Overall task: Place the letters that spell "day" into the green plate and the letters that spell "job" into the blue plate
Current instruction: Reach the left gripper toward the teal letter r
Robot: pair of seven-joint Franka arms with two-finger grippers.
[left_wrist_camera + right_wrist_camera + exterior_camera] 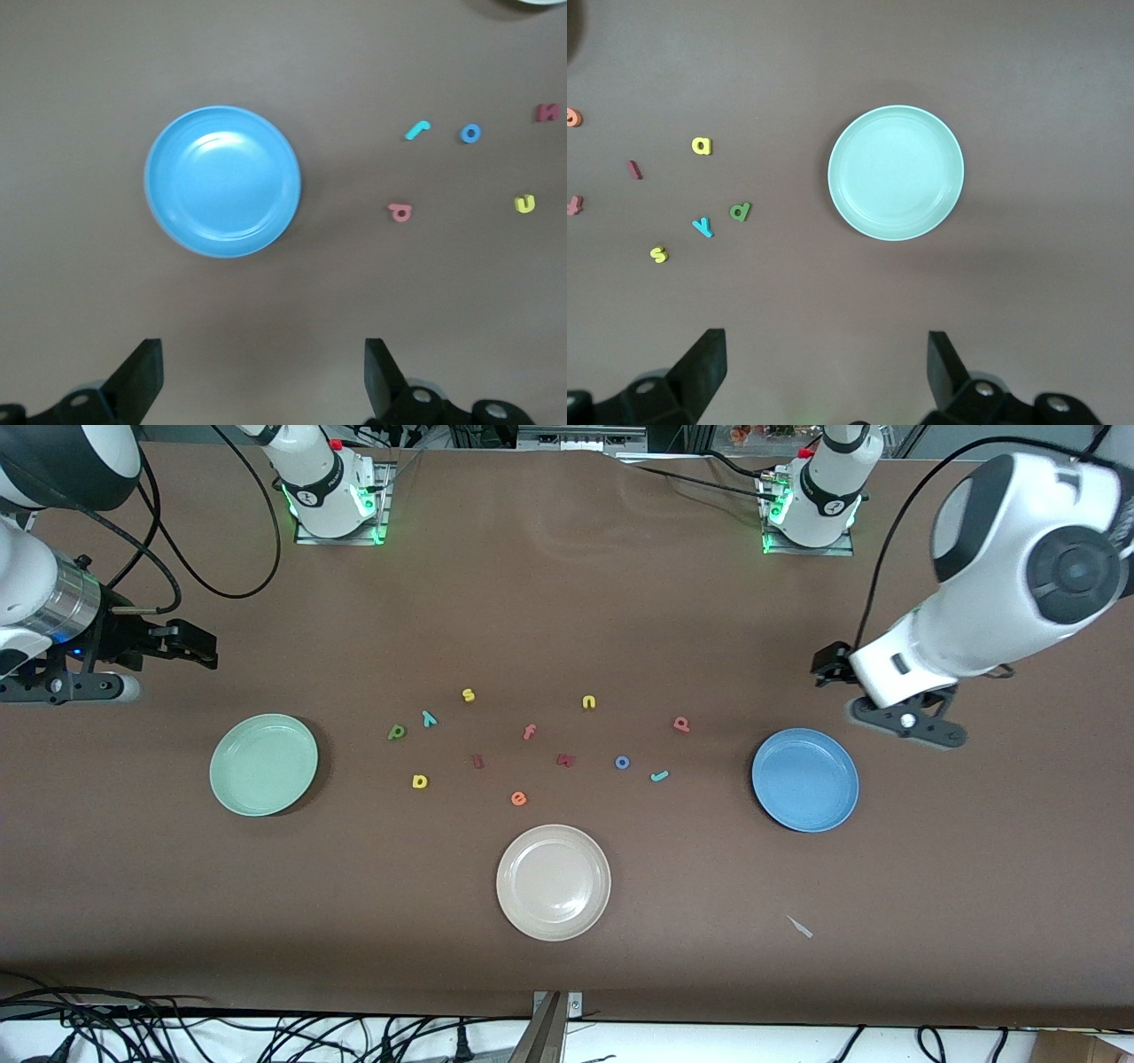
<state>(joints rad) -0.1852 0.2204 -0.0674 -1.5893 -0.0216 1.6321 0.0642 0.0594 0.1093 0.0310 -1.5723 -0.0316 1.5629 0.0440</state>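
From the front view we see nothing sorted yet: the green plate (263, 764) sits empty toward the right arm's end of the table, the blue plate (804, 779) empty toward the left arm's end, and the letters lie scattered between them. The green d (397, 732), teal y (429, 718) and yellow a (420, 781) lie near the green plate; the pink b (681, 724), blue o (622, 762) and teal j (659, 776) lie near the blue one. In the left wrist view the left gripper (261, 376) hangs near the blue plate, fingers wide apart, holding nothing. In the right wrist view the right gripper (824, 372) hangs near the green plate, fingers likewise spread and empty. To start well, we judge each arm should take its nearest letter — descending straight, pinching across the narrow body — and leave the yellow s (468, 695) alone.
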